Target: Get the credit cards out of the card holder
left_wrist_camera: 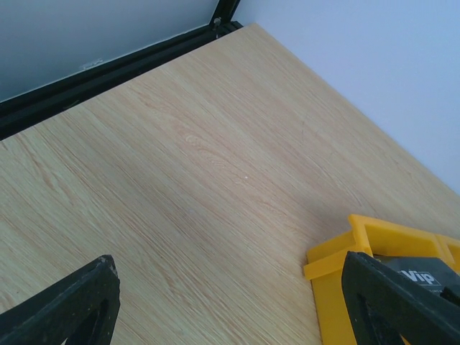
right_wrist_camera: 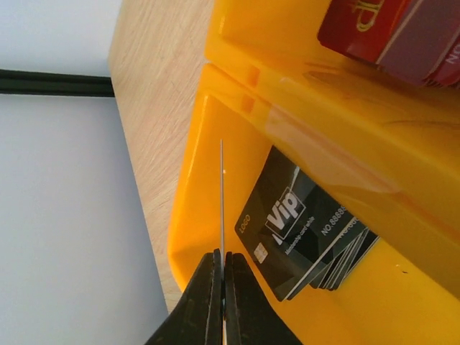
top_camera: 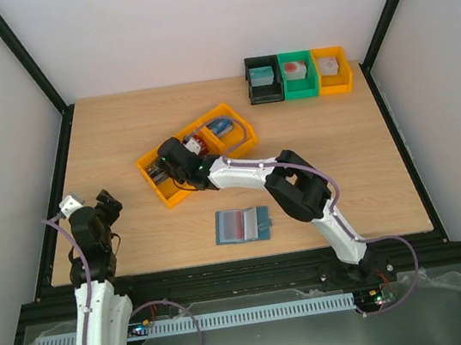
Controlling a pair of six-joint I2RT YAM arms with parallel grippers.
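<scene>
The right claw (right_wrist_camera: 222,253), clenched on a thin card (right_wrist_camera: 221,194) seen edge-on, hangs over the yellow bin (right_wrist_camera: 194,215) where black cards (right_wrist_camera: 302,230) already lie, while the card holder (top_camera: 242,224) on the counter (top_camera: 342,164) seems to have a reddish one left inside, and the left claw (left_wrist_camera: 230,287) sits released.

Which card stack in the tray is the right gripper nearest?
The black VIP stack, in the end compartment beside the right gripper; the red stack sits one compartment over, the blue stack farthest.

White arms (top_camera: 99,324), black joints (top_camera: 299,190), purple cables (top_camera: 85,320)
</scene>
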